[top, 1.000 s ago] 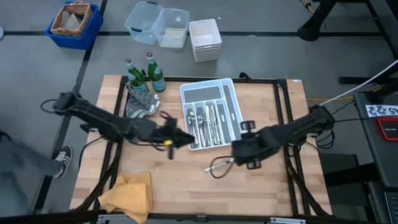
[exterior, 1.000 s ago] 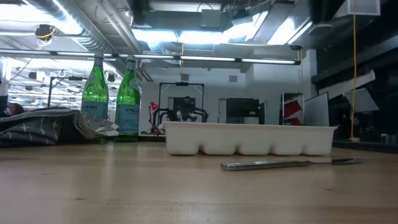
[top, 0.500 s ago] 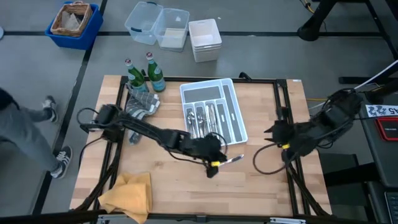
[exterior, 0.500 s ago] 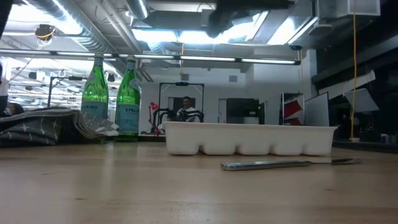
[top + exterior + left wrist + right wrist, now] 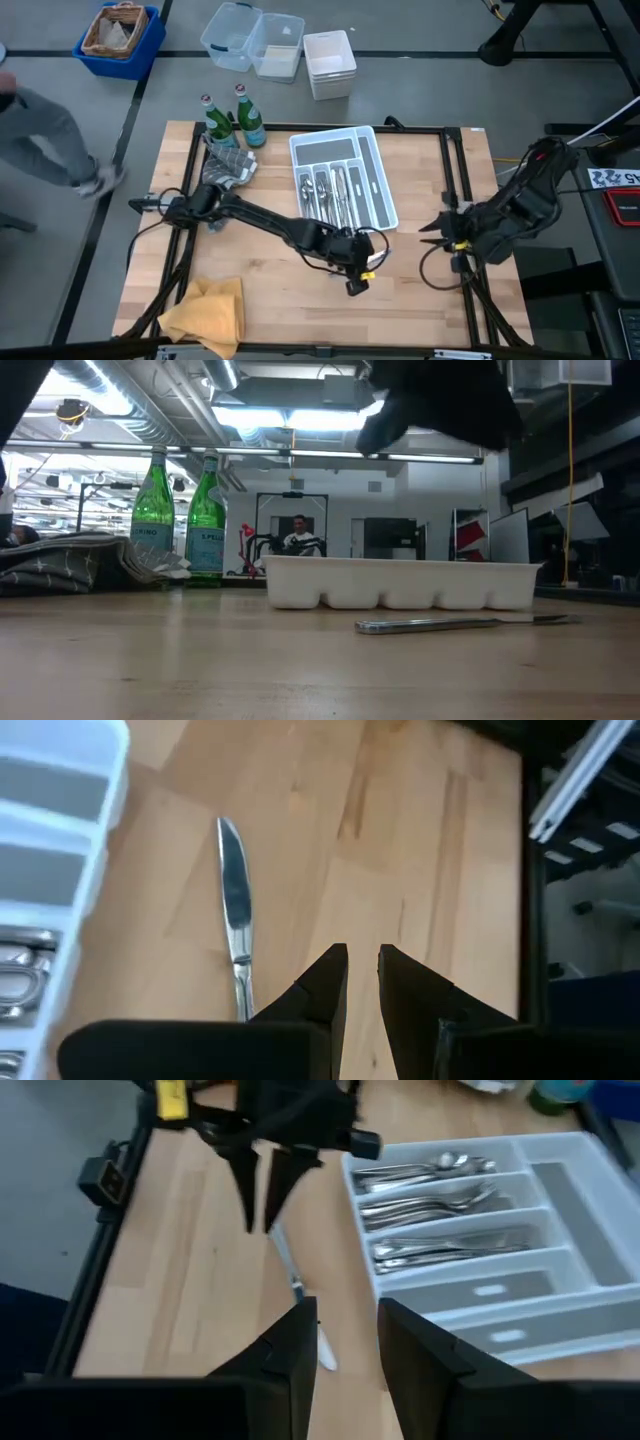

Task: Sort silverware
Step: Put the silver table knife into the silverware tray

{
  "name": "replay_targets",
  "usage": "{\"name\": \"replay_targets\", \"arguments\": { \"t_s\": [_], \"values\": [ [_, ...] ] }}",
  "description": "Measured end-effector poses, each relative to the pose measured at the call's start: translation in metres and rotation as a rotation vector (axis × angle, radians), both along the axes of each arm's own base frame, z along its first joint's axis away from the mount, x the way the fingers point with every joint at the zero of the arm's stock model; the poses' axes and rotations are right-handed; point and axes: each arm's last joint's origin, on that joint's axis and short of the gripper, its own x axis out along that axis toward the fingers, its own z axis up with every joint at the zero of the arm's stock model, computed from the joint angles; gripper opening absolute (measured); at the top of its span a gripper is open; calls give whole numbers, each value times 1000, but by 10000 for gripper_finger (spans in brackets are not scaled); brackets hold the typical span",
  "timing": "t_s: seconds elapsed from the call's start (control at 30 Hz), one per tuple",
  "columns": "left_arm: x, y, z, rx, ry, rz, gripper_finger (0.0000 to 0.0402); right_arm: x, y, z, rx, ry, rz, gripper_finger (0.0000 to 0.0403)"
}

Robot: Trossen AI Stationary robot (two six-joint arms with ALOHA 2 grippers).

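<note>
Left hand (image 5: 361, 982): hovers above the pale wooden desk (image 5: 420, 300), near side of the tray; dark fingers narrowly parted, holding nothing.
Right hand (image 5: 347, 1330): at the desk's right edge, facing left; fingers spread apart, empty.
Slim shiny silver table knife (image 5: 236, 913): flat on the desk beside the left hand, just near of the tray.
White compartmented plastic tray (image 5: 383, 190): mid-desk; sorted silver cutlery (image 5: 432, 1208) fills three compartments.
Two green glass bottles (image 5: 180, 515): far left corner.
</note>
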Motion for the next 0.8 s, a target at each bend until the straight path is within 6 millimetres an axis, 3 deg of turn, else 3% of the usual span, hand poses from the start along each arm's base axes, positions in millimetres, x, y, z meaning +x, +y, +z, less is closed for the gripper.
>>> {"name": "replay_targets", "arguments": {
  "t_s": [0.23, 0.43, 0.63, 0.8],
  "values": [
    [7, -11, -34, -12, 98, 25, 49, 5, 5, -45, 41, -29, 3, 111],
    [8, -1, -50, 61, 170, -13, 49, 11, 11, -76, 52, -38, 3, 111],
    [17, 6, -46, 81, 86, -42, 53, 14, 14, -88, 76, -59, 1, 111],
    [19, 10, -46, 103, 68, -64, 90, 16, 16, -86, 102, -85, 1, 111]
  ]
}}
